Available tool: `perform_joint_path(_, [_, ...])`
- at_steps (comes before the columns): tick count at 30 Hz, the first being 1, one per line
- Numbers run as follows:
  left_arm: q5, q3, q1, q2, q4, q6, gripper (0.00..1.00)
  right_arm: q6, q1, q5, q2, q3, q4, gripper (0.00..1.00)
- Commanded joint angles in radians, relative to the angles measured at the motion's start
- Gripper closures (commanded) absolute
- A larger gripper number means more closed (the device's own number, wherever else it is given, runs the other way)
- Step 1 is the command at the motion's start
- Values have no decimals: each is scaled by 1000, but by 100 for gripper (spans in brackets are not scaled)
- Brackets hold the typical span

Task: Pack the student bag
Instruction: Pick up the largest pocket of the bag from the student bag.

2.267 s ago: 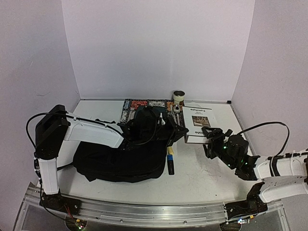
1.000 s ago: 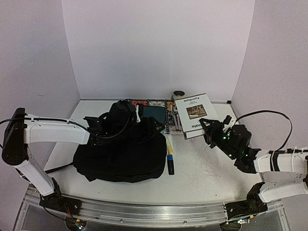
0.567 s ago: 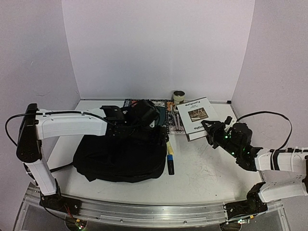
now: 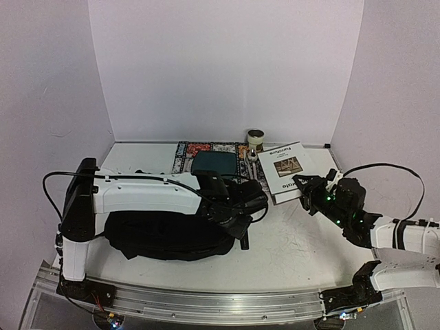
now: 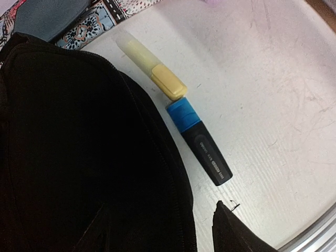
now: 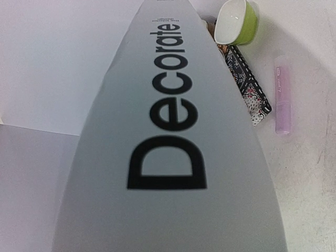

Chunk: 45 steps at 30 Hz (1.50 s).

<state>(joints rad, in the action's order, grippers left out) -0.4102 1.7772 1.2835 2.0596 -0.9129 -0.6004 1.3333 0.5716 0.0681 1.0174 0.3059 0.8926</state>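
- "Decorate", in large black letters, runs along the white cover of the book [image 6: 173,157].
- A line of small print above that word is too blurred to read.
- White print on the black barrel of the marker [image 5: 202,149] is too small to read.

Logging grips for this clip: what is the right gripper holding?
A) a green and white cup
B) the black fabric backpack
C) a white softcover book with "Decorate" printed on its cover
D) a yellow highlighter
C: the right gripper is closed on the near edge of the white softcover book, and the "Decorate" cover runs straight out from the fingers in the right wrist view.
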Motion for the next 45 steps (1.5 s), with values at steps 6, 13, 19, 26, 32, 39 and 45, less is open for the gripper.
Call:
perform_joint_path(6, [-111,92,15,42,-129,17,45,-8,-6,14,-27,17,44,62])
perform_joint_path(13, [-181,103,14,-1,-157,16,71,-11,-6,6,-19,22,43,62])
perform_joint_path(19, [-220,101,11,-38,-184,8,91,-39,-7,-24,-20,43,35,62])
perform_joint_path(26, [-268,98,-33,-130,-201,16,100,-83,-6,-107,-22,84,0,62])
perform_joint_path(32, [-293,90,-92,-208,-200,34,100,-146,-8,-240,21,155,-57,62])
perform_joint_path(39, [-354,126,-156,-263,-201,58,100,-149,-8,-390,78,203,-86,61])
perform_joint_path(45, [-409,188,-161,-288,-198,75,100,-158,-9,-579,155,270,-117,61])
